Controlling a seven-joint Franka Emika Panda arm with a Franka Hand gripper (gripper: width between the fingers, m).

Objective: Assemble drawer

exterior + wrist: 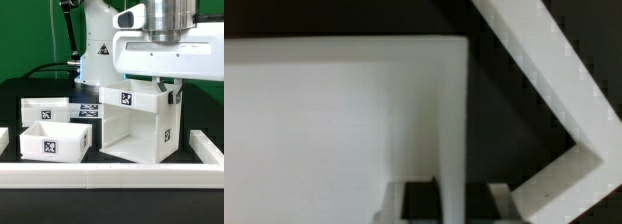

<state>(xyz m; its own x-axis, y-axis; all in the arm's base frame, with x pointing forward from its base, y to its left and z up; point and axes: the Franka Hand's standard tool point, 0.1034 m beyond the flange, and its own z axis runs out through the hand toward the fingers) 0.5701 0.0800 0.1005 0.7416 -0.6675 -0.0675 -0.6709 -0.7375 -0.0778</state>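
While gripper (pixel 454 198) straddles its wall (pixel 450 110), casing (pixel 140 128) shows a tag (pixel 127 98)

My arm (pixel 98 45) stands upright at the back and reaches forward over the table, with the wrist (pixel 170 14) pointing straight down and the white hand body level. The gripper (pixel 164 86) hangs vertical below it. In the wrist view both fingers (pixel 418 201) run parallel with a narrow gap between them. They're clamping the casing's wall.

Exterior view fronts the casing (pixel 140 125); wrist view overlooks it closely.
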